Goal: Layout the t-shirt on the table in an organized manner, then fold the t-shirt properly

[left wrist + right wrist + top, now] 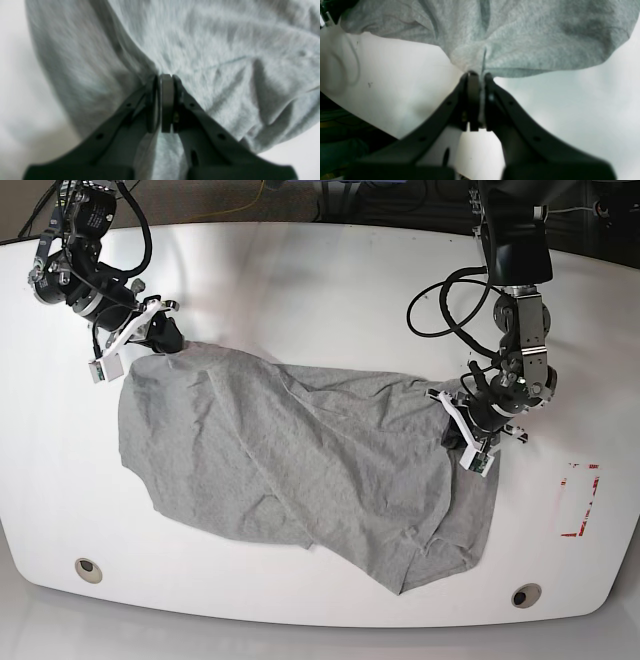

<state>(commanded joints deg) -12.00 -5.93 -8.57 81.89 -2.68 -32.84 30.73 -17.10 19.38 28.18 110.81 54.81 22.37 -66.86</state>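
Both grippers clamp the shirt (300, 460): right gripper (160, 335) on its far corner, left gripper (460, 425) on the opposite edge, cloth slack and crumpled between.

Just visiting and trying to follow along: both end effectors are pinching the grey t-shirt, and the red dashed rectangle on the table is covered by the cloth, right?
Not quite. The left end effector and the right end effector do both pinch the t-shirt, but the red dashed rectangle is not covered. The base view shows it bare on the table, beside the cloth's edge.
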